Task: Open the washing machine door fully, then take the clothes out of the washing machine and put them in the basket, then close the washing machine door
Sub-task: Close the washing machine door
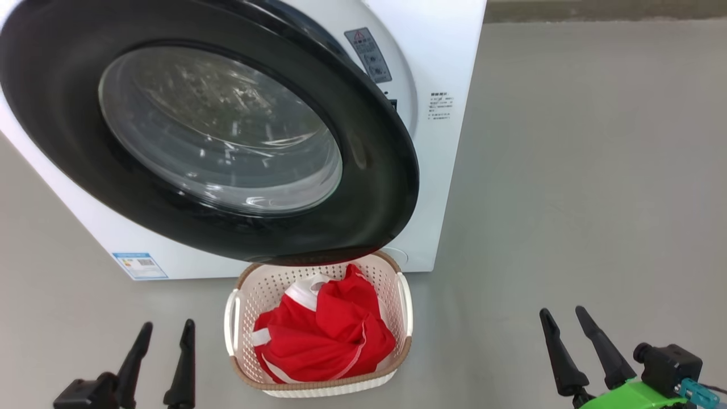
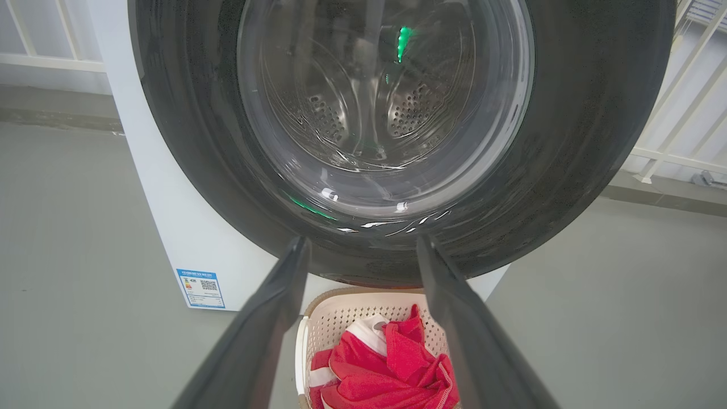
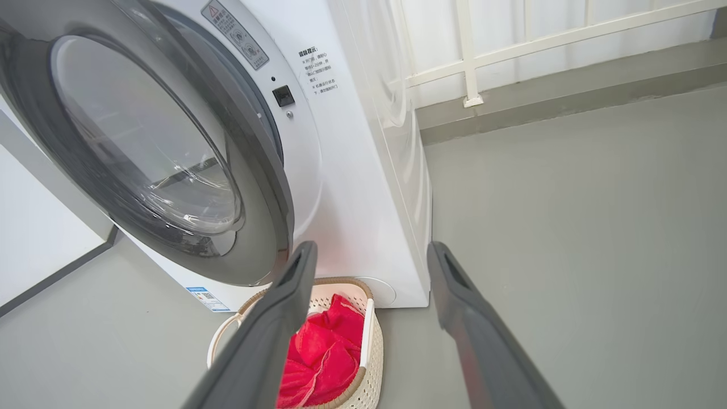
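The washing machine point(image 1: 443, 170) point(image 3: 363, 187) is a white box on the floor. Its round door point(image 1: 210, 136) point(image 2: 375, 130) point(image 3: 159, 147), black-rimmed with a clear bowl window, stands ajar, swung most of the way toward the opening with a gap on its right side. The red and white clothes point(image 1: 324, 332) point(image 2: 386, 369) point(image 3: 324, 358) lie in the cream basket point(image 1: 397, 272) point(image 2: 335, 324) point(image 3: 372, 329) on the floor below the door. My left gripper point(image 1: 164, 335) point(image 2: 363, 250) is open at lower left, empty. My right gripper point(image 1: 565, 318) point(image 3: 369, 255) is open at lower right, empty.
A blue sticker point(image 1: 139, 265) point(image 2: 201, 288) marks the machine's lower left corner. Grey floor point(image 1: 596, 187) stretches to the right of the machine. A white railing point(image 3: 511, 40) runs along the wall behind it.
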Motion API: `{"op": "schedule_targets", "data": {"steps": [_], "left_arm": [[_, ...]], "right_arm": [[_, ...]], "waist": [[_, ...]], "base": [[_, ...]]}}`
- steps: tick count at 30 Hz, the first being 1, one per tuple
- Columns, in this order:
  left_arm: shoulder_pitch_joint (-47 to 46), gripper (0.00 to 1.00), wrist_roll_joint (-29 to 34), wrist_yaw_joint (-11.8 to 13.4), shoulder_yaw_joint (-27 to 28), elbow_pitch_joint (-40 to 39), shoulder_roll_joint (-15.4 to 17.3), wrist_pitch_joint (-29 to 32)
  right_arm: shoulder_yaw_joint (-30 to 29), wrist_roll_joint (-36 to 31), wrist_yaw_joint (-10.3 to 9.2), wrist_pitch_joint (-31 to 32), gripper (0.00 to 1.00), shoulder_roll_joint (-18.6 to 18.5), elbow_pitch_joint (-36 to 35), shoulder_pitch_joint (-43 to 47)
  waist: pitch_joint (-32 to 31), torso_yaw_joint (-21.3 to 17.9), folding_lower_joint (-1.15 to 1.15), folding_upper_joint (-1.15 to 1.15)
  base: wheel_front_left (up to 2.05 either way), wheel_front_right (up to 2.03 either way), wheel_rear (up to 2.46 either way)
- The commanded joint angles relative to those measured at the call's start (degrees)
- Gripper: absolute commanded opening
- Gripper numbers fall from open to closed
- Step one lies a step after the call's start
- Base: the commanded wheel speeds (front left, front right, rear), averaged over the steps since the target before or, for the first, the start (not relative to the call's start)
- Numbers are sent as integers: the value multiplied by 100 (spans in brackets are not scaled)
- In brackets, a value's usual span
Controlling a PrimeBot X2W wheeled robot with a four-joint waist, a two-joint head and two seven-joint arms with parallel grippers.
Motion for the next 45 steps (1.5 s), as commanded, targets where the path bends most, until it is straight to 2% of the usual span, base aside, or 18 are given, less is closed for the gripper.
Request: {"op": "schedule_targets", "data": {"steps": [1,9,21,26,27,28,29,30,37,45], "left_arm": [[11,100,131,-31,298,-195,60,-28],[335,100,310,-31,507,-280,-94,-28],[353,100,342,-31,599,-359,-184,-28],[341,100,361,-31,600,-422,-232,-28],[342,100,367,-31,592,-445,-250,-28],[343,100,375,-31,571,-466,-269,-28],[338,100,377,-31,540,-481,-288,-28],[329,100,372,-31,509,-492,-307,-28],[252,100,287,-31,394,-528,-419,-28],[135,100,179,-31,225,-550,-458,-28]], "right_arm": [[100,-2,37,-36,100,-109,-131,23],[80,-7,37,-36,100,-107,-158,148],[-1,-40,37,-36,100,-88,-192,165],[173,-33,37,-36,99,-82,-191,51],[249,-19,37,-36,74,-82,-187,12],[336,-9,37,-36,38,-84,-179,-31],[425,10,37,-36,12,-80,-170,-83],[536,43,37,-36,0,-77,-147,-143],[1246,162,37,-36,0,-60,19,-844],[1433,236,37,-36,0,-156,199,-1897]], "waist": [[-81,33,0,0],[-154,29,0,0],[-103,104,0,0],[-51,167,0,0],[-35,185,0,0],[-16,212,0,0],[9,244,0,0],[35,276,0,0],[224,550,0,0],[553,948,0,0]], "base": [[0,0,0],[0,0,0],[0,0,0],[0,0,0],[0,0,0],[0,0,0],[0,0,0],[0,0,0],[0,0,0],[0,0,0]]}}
